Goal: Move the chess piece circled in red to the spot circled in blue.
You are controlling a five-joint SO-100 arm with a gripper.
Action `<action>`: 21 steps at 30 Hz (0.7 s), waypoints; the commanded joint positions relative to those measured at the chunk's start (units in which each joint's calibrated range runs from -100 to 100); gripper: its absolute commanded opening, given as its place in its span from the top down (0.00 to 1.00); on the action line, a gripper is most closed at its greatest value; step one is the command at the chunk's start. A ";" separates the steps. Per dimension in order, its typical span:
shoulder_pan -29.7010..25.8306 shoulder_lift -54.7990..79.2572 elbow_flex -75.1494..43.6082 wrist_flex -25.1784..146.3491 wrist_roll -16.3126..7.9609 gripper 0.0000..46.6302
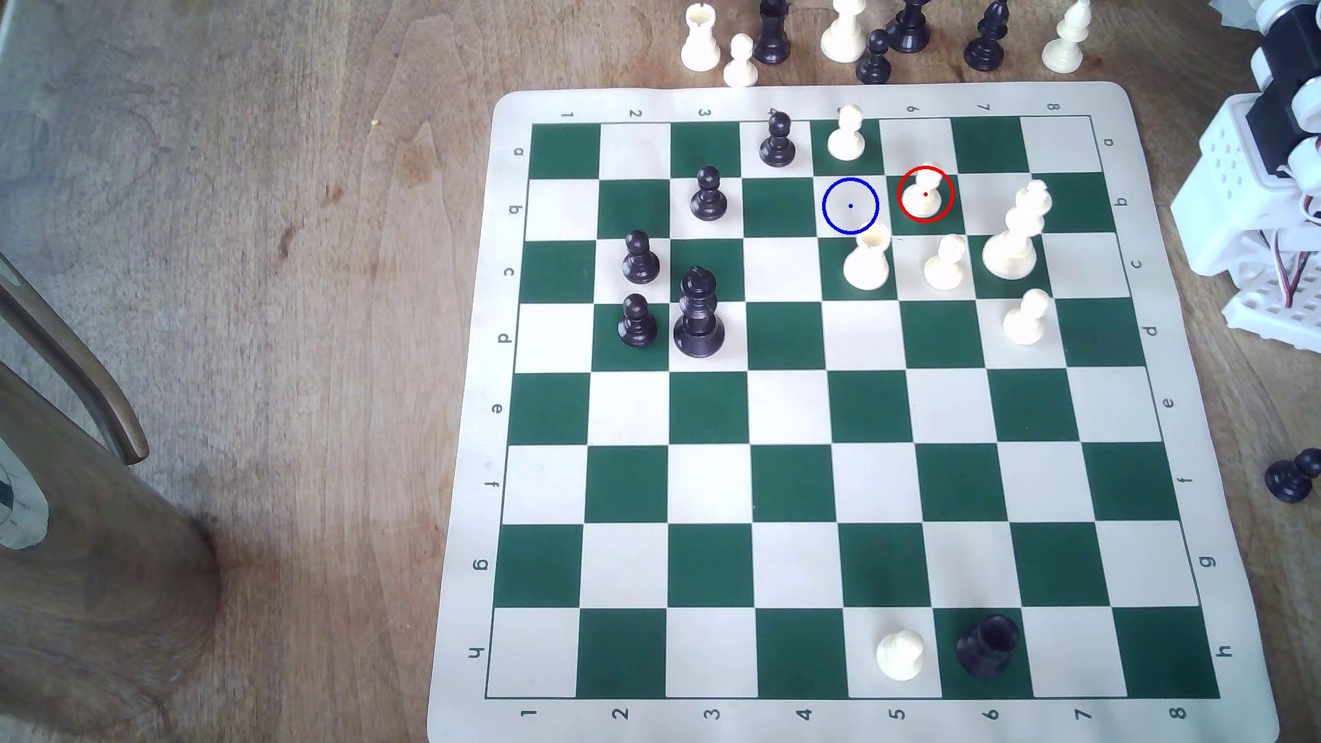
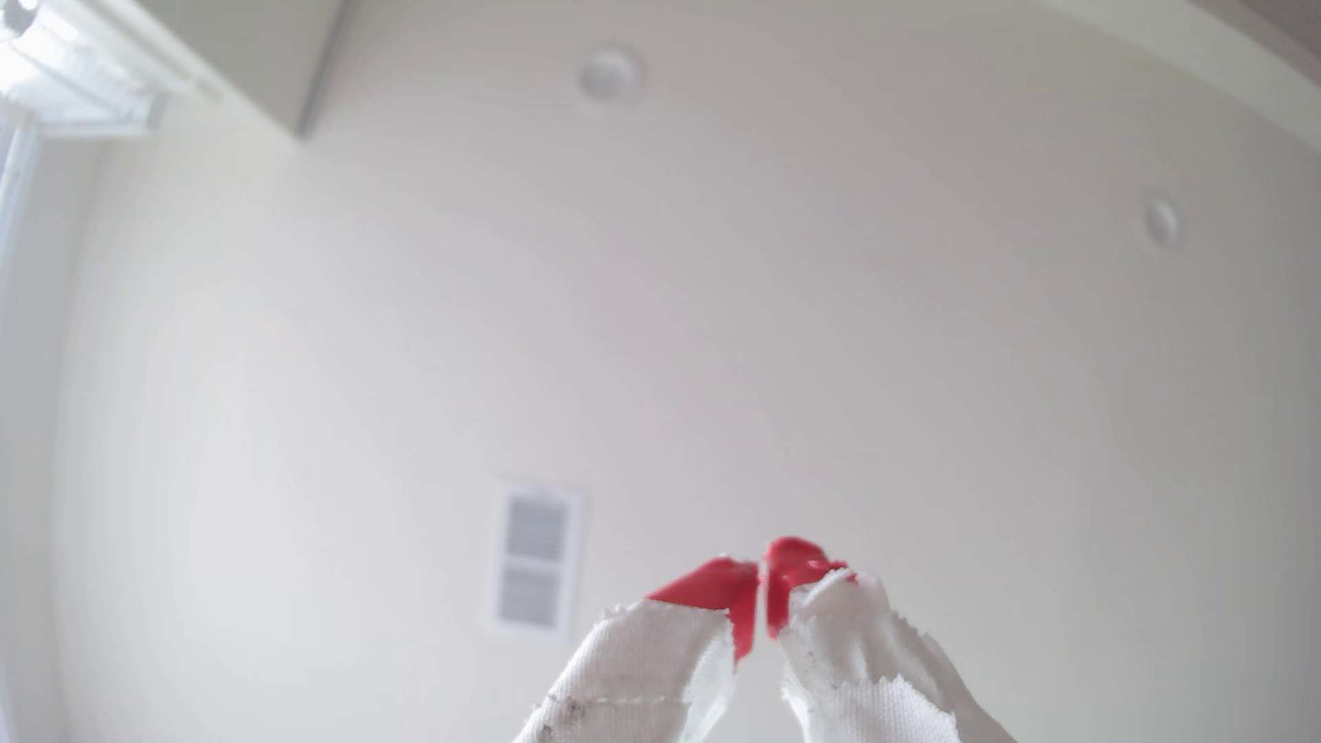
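Note:
The chess piece [image 1: 925, 193], a small cream pawn ringed in red, stands upright on a dark green square in row b, column 6. One square toward the exterior view's left lies the spot [image 1: 850, 206], a cream square marked by a blue circle and dot, with nothing on it. My gripper [image 2: 762, 571] faces a pale ceiling in the wrist view; its red fingertips [image 2: 715, 582] meet with nothing between them, and white tape wraps the fingers. The arm's white base [image 1: 1265, 178] sits folded off the board at the exterior view's right.
A cream cup-topped piece [image 1: 867, 261] stands just below the spot and a cream pawn [image 1: 847, 132] just above it. Another pawn [image 1: 945, 263] and the tall cream king [image 1: 1015, 232] crowd the circled pawn. Black pieces [image 1: 699, 314] stand at left. Captured pieces [image 1: 843, 32] line the far edge.

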 commanded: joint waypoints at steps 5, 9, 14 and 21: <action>3.19 0.22 -4.90 4.72 0.34 1.00; 3.19 0.22 -10.97 9.80 0.34 1.00; 3.58 0.31 -21.22 25.69 0.34 1.00; 5.61 0.31 -41.44 62.71 0.05 1.00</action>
